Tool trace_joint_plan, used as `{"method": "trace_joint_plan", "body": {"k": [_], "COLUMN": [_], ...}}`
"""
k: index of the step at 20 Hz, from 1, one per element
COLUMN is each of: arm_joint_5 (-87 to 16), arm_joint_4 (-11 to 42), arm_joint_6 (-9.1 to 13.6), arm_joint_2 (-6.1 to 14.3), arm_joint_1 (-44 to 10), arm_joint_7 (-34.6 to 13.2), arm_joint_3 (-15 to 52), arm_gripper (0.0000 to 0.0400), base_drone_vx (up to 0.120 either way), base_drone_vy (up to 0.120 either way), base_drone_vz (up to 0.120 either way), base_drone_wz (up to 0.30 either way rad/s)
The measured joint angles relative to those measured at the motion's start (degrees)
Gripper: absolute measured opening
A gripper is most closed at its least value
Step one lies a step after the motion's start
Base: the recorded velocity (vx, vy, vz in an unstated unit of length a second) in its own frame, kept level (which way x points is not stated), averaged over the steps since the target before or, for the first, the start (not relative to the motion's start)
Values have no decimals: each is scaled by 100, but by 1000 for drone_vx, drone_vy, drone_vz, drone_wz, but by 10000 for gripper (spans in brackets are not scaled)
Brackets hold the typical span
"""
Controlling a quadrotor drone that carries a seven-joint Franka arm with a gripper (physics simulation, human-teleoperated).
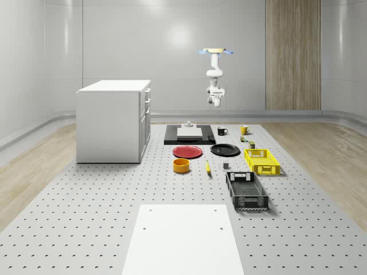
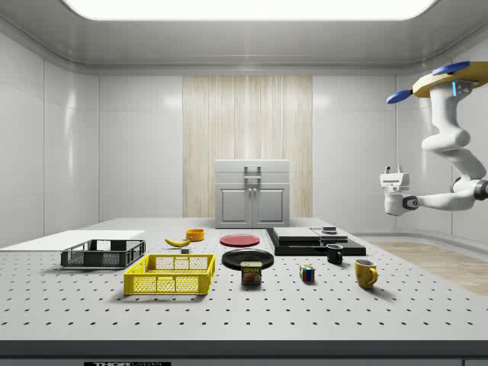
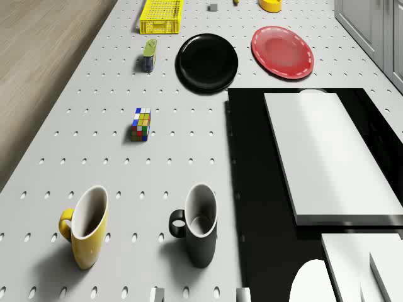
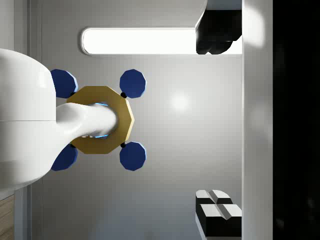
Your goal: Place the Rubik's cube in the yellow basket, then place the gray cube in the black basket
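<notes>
Rubik's cube (image 3: 141,124) upright, square-on to table (image 3: 94,94)

**A:** What stands at the whole-scene view's left?

**B:** The cabinet (image 1: 109,121). To its right lies the slab (image 1: 190,139), which bears a block (image 1: 189,132). Two mugs (image 1: 222,131) (image 1: 243,129) stand right of the slab.

**A:** And nearer the viewer?

**B:** The Rubik's cube (image 1: 243,138) and the can (image 1: 251,145), then two plates (image 1: 187,152) (image 1: 225,150) side by side. Next come the bowl (image 1: 181,165), banana (image 1: 207,167), small cube (image 1: 226,166) and far basket (image 1: 261,161), left to right. The near basket (image 1: 246,190) lies before them, and the flat sheet (image 1: 180,238) is foremost.

**A:** The drone (image 1: 216,51)?

**B:** It hovers above the table's back edge, with the gripper (image 1: 216,104) high over the mugs.
</notes>
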State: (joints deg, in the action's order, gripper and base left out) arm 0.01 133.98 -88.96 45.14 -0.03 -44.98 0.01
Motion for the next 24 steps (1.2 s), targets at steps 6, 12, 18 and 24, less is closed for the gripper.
{"method": "trace_joint_plan", "body": {"k": [6, 12, 18, 24], "arm_joint_5": [6, 10, 12, 14], "arm_joint_4": [-733, -1351, -1621, -1689], "arm_joint_6": [561, 927, 1069, 1093], "arm_joint_2": [-145, -370, -471, -489], "arm_joint_1": [-16, -26, -33, -38], "arm_joint_7": [9, 13, 16, 18], "arm_joint_3": [8, 14, 19, 22], "arm_gripper": [400, 400, 400, 400], "base_drone_vx": [0, 27, 120, 120], "base_drone_vy": [67, 120, 120, 120], "base_drone_vz": [0, 0, 0, 0], "base_drone_wz": [0, 0, 0, 0]}}
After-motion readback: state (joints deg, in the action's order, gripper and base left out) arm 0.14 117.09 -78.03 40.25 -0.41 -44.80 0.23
